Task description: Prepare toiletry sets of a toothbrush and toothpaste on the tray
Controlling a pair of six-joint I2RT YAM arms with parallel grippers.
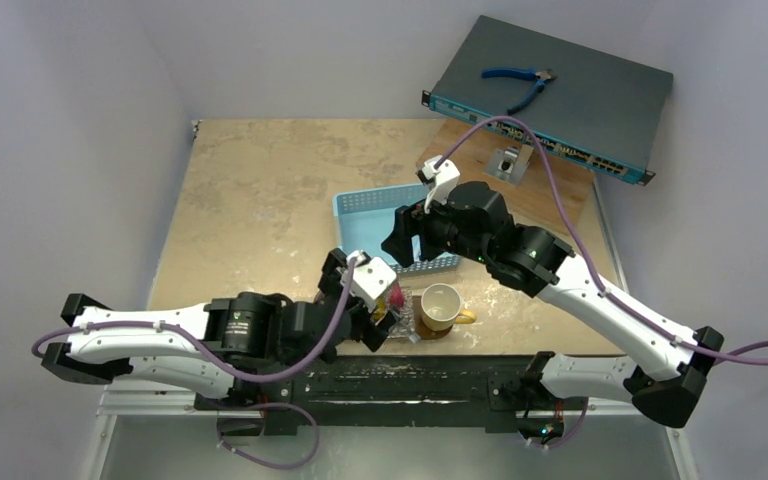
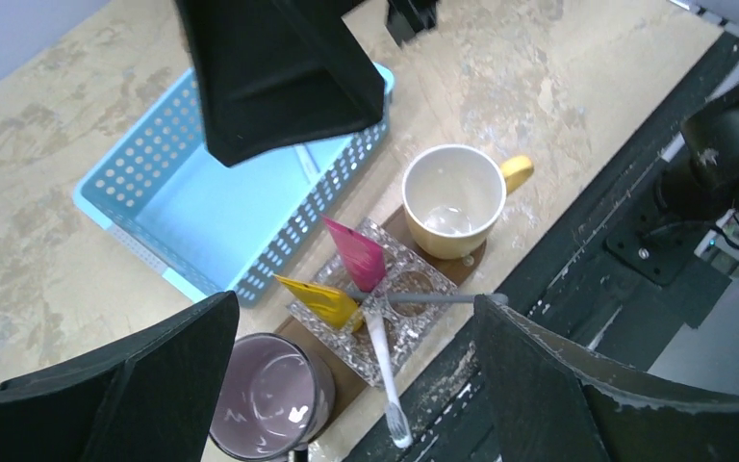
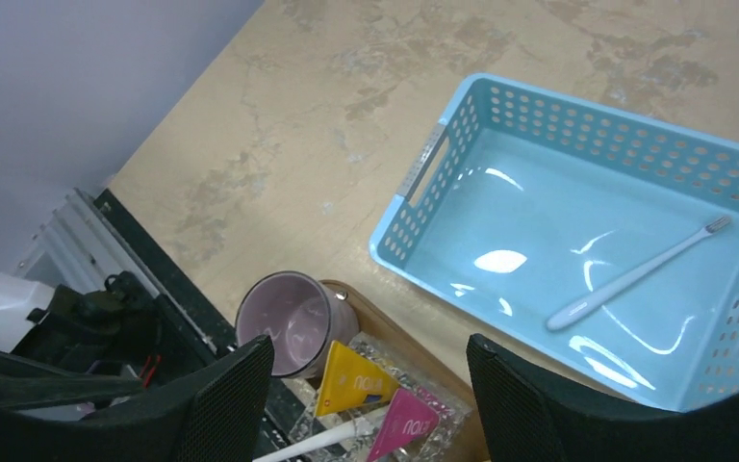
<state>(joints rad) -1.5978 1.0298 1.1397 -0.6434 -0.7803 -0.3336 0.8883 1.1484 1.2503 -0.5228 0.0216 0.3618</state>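
Left gripper (image 2: 354, 303) hangs above the tray (image 3: 399, 337), jaws spread wide and empty. Right gripper (image 3: 368, 346) is likewise spread, empty, over the blue basket (image 3: 443, 164). Pink tube (image 2: 356, 255), yellow tube (image 2: 319, 298) and a toothbrush (image 2: 383, 361) sit on the tray; a second toothbrush (image 3: 635, 274) lies in the basket.

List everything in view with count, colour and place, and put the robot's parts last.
tray: 1, dark brown, at the table's near edge
clear dish: 1, patterned glass, on the tray
pink tube: 1, pink, on the dish
yellow tube: 1, yellow, on the dish beside the pink one
grey-handled toothbrush: 1, grey, across the dish
white toothbrush: 1, white, on the dish
basket toothbrush: 1, white, in the basket
purple cup: 1, purple, one tray end
cream mug: 1, cream with a yellow handle, other tray end
basket: 1, light blue, mid-table
network switch: 1, dark grey, far right
pliers: 1, blue-handled, on the switch
light board: 1, wooden, below the switch
left gripper: 1, black, open above the tray
right gripper: 1, black, open over the basket
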